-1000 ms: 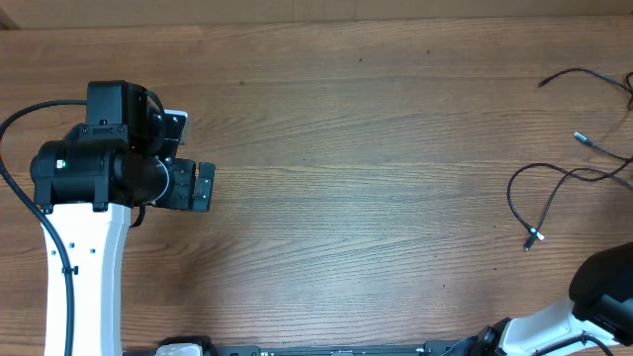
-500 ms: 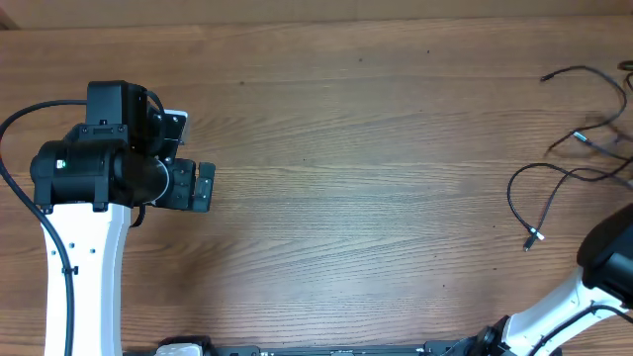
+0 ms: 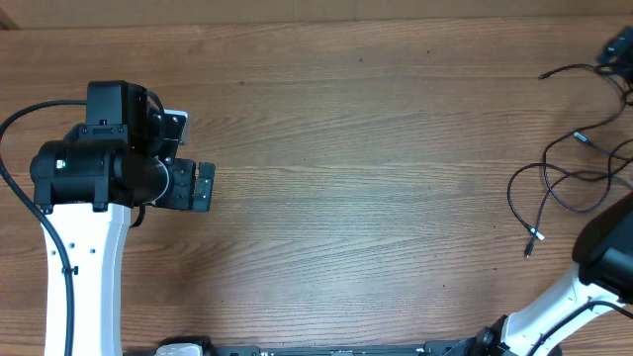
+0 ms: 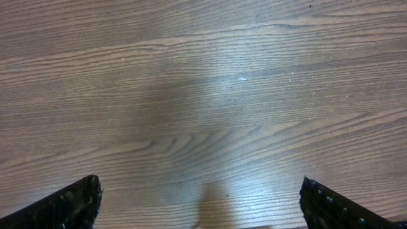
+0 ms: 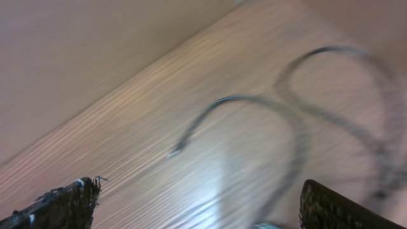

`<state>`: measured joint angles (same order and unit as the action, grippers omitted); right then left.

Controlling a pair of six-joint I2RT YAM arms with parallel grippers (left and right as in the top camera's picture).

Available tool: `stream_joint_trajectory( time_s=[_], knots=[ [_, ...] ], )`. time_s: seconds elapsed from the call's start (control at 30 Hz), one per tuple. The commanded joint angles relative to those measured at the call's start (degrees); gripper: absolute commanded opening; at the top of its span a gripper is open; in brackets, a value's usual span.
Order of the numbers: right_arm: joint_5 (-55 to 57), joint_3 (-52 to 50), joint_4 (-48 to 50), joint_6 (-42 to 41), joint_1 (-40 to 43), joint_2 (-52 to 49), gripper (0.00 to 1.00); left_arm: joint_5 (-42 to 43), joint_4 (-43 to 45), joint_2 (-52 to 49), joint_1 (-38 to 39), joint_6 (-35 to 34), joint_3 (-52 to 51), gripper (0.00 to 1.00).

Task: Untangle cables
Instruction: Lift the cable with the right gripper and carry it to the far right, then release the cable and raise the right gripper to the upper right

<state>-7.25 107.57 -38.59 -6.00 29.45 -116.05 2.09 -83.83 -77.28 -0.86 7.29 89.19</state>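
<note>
Left fingers [image 4: 70, 207] spread wide, right fingers [image 5: 337, 210] apart too, thin black cables [image 3: 510, 194] on brown wood-grain table [image 3: 376, 198]

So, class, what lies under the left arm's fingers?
Only bare wooden table shows between and beneath the spread left fingers; no cable there. Whatever sits directly under the fingers themselves is covered.

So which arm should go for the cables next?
Right. The cables lie at the right edge of the table, and the right claw, open, has them in its wrist view. The left claw sits far across the table.
</note>
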Motion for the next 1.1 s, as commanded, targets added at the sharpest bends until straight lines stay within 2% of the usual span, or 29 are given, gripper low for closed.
stream_joint_trajectory(
  time_s=[0.0, 0.37, 0.57, 0.83, 1.07],
  knots=[
    [-12.35, 1.03, -1.44, -0.15, -3.43, 0.31, 1.0, -0.15, 0.04, -0.24, -0.35, 0.0, 0.31, 1.0],
    [-13.86, 0.85, -9.51, -0.13, -17.25, 0.28, 1.0, -0.15, 0.04, -0.24, -0.35, 0.0, 0.31, 0.99],
    [-13.81, -0.48, -9.4, -0.09, -25.11, 0.28, 1.0, -0.15, 0.04, -0.24, -0.35, 0.0, 0.31, 1.0],
    [-13.86, -0.48, -9.38, -0.11, -30.75, 0.28, 1.0, -0.15, 0.04, -0.24, -0.35, 0.0, 0.31, 1.0],
    [-13.84, -0.48, -9.38, -0.11, -31.65, 0.28, 1.0, -0.15, 0.04, -0.24, -0.35, 0.0, 0.31, 1.0]
  ],
)
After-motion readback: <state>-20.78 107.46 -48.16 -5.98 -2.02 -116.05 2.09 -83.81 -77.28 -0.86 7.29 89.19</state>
